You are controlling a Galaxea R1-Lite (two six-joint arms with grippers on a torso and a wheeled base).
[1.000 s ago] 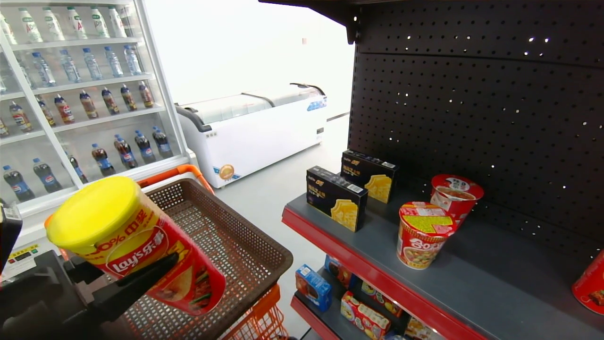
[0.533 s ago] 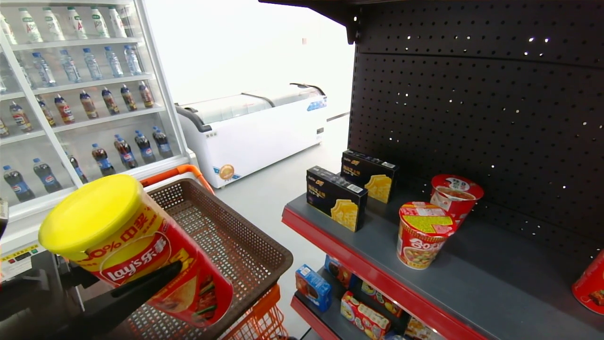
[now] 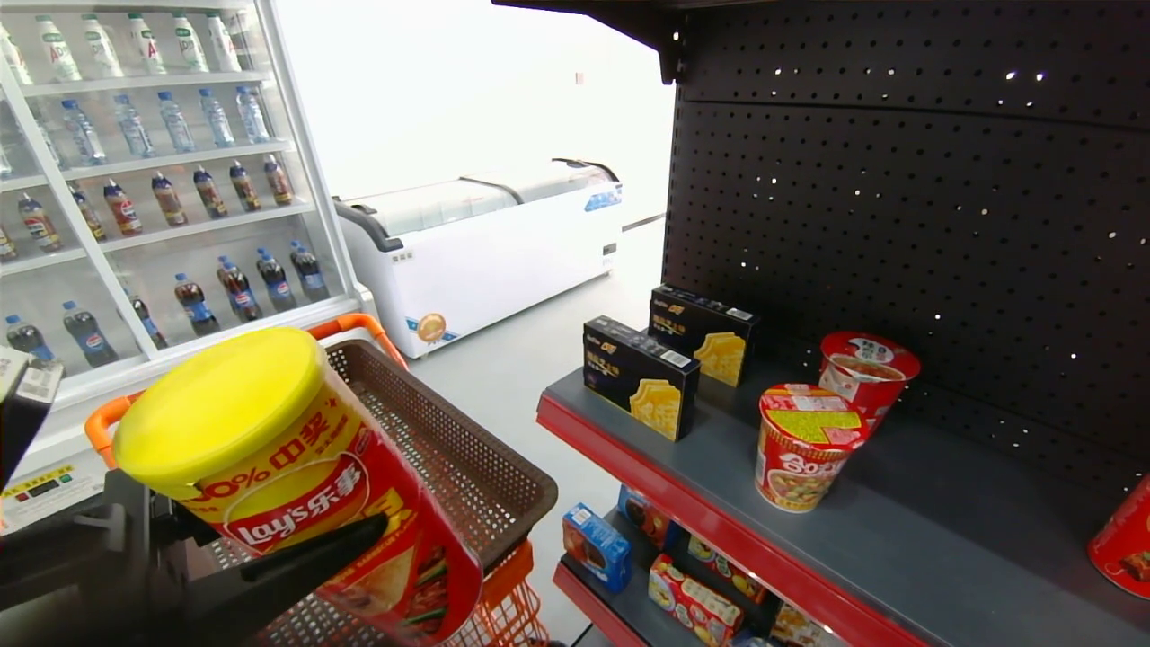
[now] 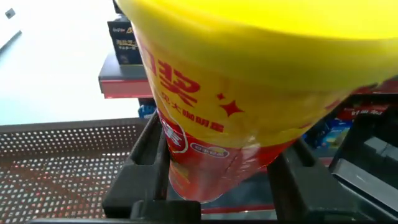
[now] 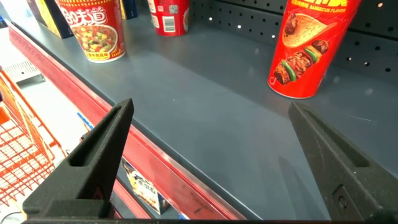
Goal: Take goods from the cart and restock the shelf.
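Altogether two chip cans (image 3: 296, 467) (image 3: 1125, 544), two boxes (image 3: 641, 377) (image 3: 703, 334)

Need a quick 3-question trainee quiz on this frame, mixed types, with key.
1. True or false: the left gripper is shut on the yellow-lidded chip canister.
2. How many black boxes stand on the grey shelf? A) one B) two C) four
3. Fill in: the right gripper is ___ and holds nothing.
Key: 1 true; 2 B; 3 open.
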